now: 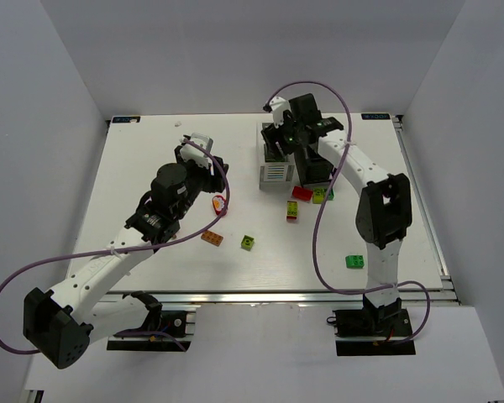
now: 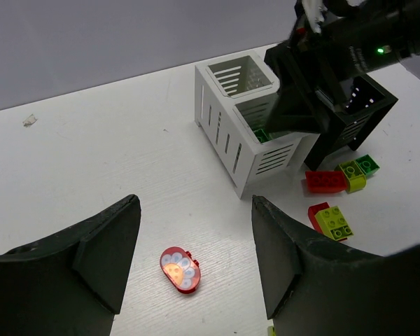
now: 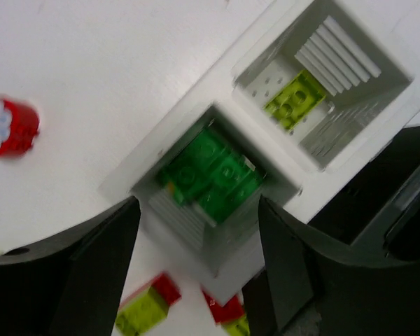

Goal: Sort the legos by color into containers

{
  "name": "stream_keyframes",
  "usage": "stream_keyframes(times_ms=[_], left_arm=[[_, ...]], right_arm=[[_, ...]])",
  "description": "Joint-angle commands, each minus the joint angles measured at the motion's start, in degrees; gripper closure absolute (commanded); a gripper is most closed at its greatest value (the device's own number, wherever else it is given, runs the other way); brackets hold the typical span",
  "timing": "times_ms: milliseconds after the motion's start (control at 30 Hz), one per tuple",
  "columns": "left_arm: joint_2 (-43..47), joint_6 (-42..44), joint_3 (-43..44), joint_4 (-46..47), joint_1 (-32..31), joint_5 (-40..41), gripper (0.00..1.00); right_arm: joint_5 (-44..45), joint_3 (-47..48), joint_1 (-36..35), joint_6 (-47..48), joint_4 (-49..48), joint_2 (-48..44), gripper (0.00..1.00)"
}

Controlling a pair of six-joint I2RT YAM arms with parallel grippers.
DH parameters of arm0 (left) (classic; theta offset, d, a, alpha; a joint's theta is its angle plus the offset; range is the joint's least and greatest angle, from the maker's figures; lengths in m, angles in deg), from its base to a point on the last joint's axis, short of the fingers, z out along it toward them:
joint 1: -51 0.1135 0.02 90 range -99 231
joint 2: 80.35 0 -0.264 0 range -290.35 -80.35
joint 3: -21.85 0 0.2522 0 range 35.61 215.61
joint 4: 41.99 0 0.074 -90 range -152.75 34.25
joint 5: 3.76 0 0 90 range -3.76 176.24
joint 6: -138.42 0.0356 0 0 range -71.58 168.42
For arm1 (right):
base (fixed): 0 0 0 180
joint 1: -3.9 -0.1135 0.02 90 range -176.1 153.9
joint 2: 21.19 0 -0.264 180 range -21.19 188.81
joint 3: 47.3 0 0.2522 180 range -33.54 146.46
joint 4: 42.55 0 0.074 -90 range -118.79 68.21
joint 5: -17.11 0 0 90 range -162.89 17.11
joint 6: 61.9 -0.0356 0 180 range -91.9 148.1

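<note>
A rectangular white table (image 1: pixel 151 159) is enclosed by a plain pale-grey back wall (image 1: pixel 252 50), a left side panel (image 1: pixel 34 168) and a right side panel (image 1: pixel 479 151), with an aluminium rail (image 1: pixel 260 295) along its near edge, under even, diffuse light.

Two containers, white (image 2: pixel 220 136) and black (image 2: pixel 369 119); two arms, left (image 1: pixel 109 269), right (image 1: pixel 378 210); perhaps nine loose legos (image 1: pixel 212 238).

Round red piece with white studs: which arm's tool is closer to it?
Left. The left tool hangs open over the round red piece, a finger to each side. The right tool is open over the white box, farther off.
</note>
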Motion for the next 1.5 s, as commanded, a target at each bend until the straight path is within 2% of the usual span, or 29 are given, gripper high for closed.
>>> stream_keyframes(times_ms=[0, 67, 100, 133, 167, 233, 300, 433, 633, 733, 933, 1100, 1467], left_arm=[[1.7, 0.2, -0.3, 0.8, 0.3, -0.2, 0.26], [1.7, 0.0, -0.3, 0.8, 0.3, -0.7, 0.26], [1.8, -0.1, -0.4, 0.8, 0.3, -0.9, 0.26], [2.0, -0.1, -0.2, 0.8, 0.3, -1.3, 0.26], [2.1, -0.3, -0.2, 0.8, 0.3, -1.6, 0.26], [2.6, -0.4, -0.2, 0.8, 0.3, -1.9, 0.26], [3.3, -0.4, -0.2, 0.9, 0.3, -1.9, 0.26], [4.1, -0.4, -0.8, 1.2, 0.3, -1.9, 0.26], [4.1, -0.3, -0.7, 1.2, 0.3, -1.9, 0.26], [4.2, -0.4, -0.6, 1.1, 0.3, -2.0, 0.26], [4.5, -0.4, -0.6, 1.2, 0.3, -2.4, 0.26], [4.4, -0.4, -0.7, 1.2, 0.3, -2.4, 0.26], [4.6, -0.4, -0.7, 1.2, 0.3, -2.5, 0.26]], right_arm=[[-7.2, -5.1, 1.3, 5.1, 0.2, -9.3, 0.26], [-15.0, -12.8, 2.7, 8.8, -2.1, -18.2, 0.24], [-17.8, -20.7, 3.1, 14.5, -3.2, -21.1, 0.24], [-20.4, -24.5, 3.3, 18.1, -3.0, -27.3, 0.24], [-24.0, -31.4, 3.5, 26.9, -0.2, -30.2, 0.22], [-28.6, -37.1, 3.9, 40.2, 7.0, -37.0, 0.20], [-29.2, -46.0, 5.4, 53.6, 12.7, -43.8, 0.17], [-29.0, -55.3, 14.1, 62.7, 14.6, -52.2, 0.14], [-14.6, -60.2, 18.6, 61.4, 15.4, -53.7, 0.13], [-11.0, -63.6, 19.9, 62.1, 16.1, -55.1, 0.13], [-6.8, -69.9, 19.9, 63.5, 14.6, -58.2, 0.12], [-5.6, -75.4, 19.9, 68.8, 12.6, -59.0, 0.10], [-2.3, -77.6, 20.7, 70.1, 9.2, -53.4, 0.13]])
